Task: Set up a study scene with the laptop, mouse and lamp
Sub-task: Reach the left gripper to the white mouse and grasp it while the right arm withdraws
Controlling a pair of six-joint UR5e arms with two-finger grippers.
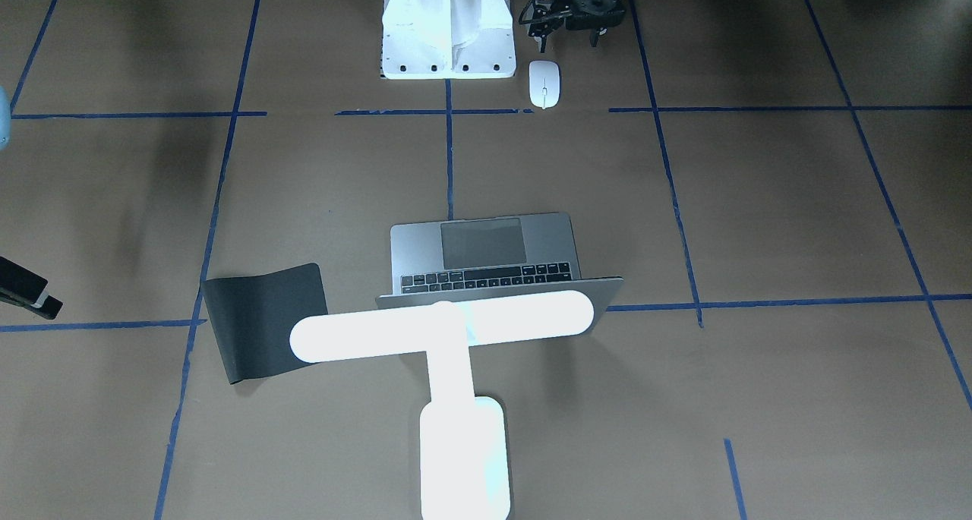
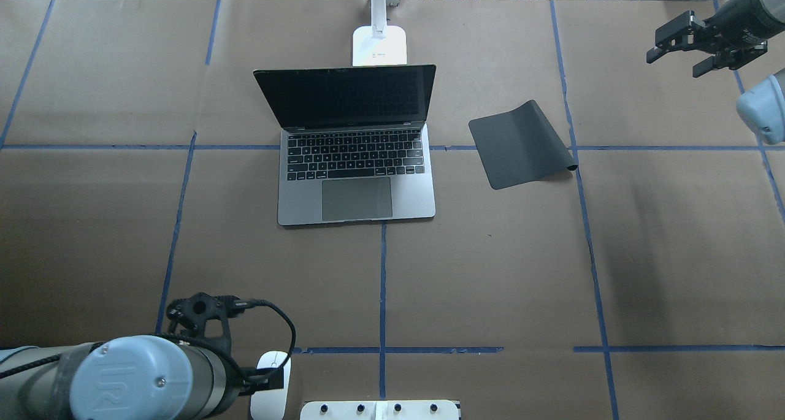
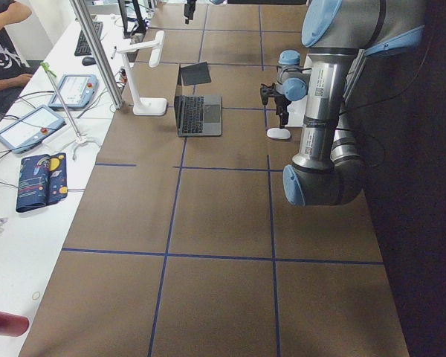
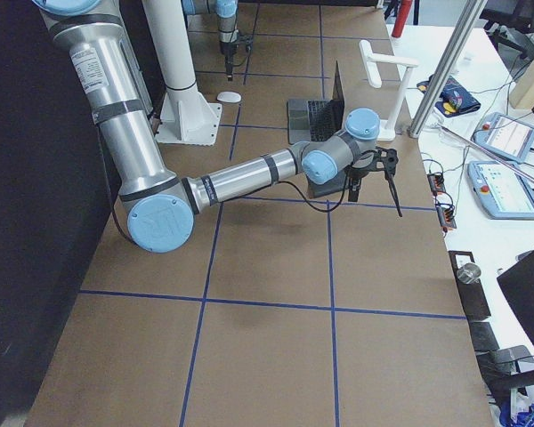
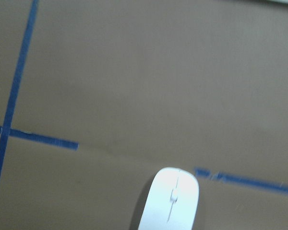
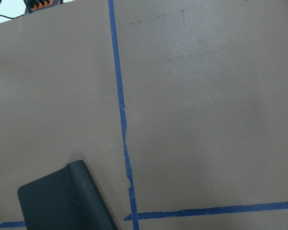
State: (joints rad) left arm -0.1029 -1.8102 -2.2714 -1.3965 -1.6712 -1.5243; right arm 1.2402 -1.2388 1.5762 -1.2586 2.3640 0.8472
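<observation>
The laptop [image 2: 356, 162] stands open mid-table, its screen towards the far side; it also shows in the front view [image 1: 486, 250]. The glowing lamp [image 1: 448, 330] stands behind the laptop, its base [image 2: 379, 46] at the far edge. The mouse [image 1: 544, 83] lies near the robot's base and also shows in the overhead view [image 2: 270, 380] and the left wrist view [image 5: 170, 201]. My left gripper [image 1: 569, 40] hovers just on the robot's side of the mouse, open and empty. My right gripper [image 2: 673, 64] is open and empty, high over the far right corner.
A black flexible mat [image 2: 521, 144] with one curled edge lies right of the laptop and shows in the right wrist view [image 6: 62, 199]. The white robot pedestal [image 1: 448, 26] is beside the mouse. A side table with tablets [image 3: 30, 126] lies beyond the far edge.
</observation>
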